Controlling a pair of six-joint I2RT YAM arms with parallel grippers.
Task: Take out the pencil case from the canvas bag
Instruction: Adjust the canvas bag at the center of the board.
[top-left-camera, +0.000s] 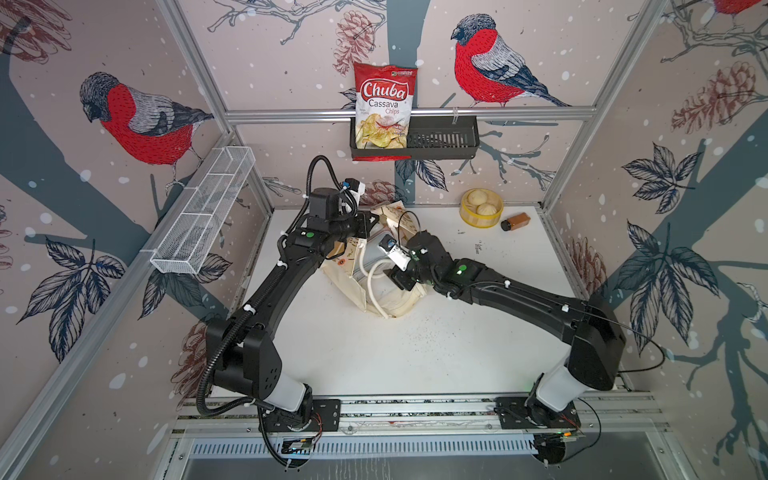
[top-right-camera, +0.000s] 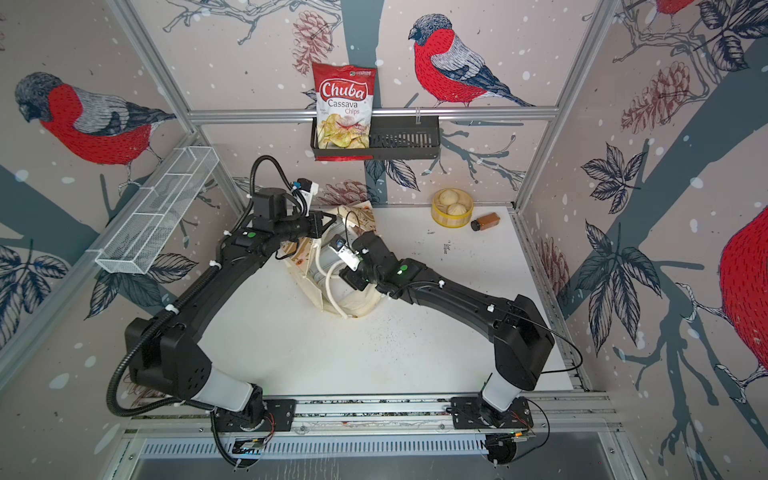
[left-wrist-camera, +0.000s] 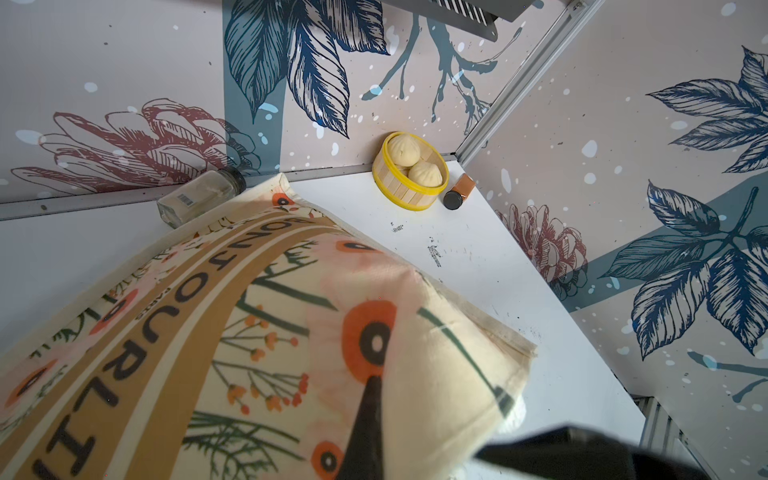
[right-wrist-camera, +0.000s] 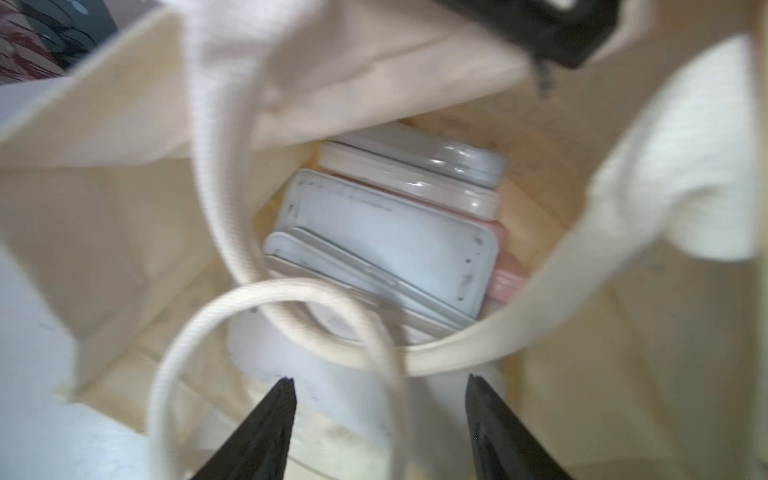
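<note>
right gripper (right-wrist-camera: 379, 378): jaws are standing wide apart at the bag mouth, gripping nothing.
loop handle (right-wrist-camera: 291, 286): is lying across the opening, just ahead of the jaws; prob. snagging if the fingers are going straight in.
pencil case (right-wrist-camera: 386, 245): is lying deep inside the canvas bag (top-left-camera: 390, 299), flat, past both handles.
handling: I am judging it as a stiff, light, smooth shell, so prob. slipping under a weak pinch; not looking fragile.
where to hold: the edge nearest the mouth, w/ jaws closing across the thin sides, is seeming best.
look: pale grey-white, flat, rounded corners, some dark scuffs; sth pink is showing under it. View is blurred.
second pale box (right-wrist-camera: 415, 174): is touching it on the far side; similar look.
left gripper (left-wrist-camera: 374, 386): is pinched shut on the bag's floral side, holding it raised above the worktop (top-left-camera: 415, 353).
</note>
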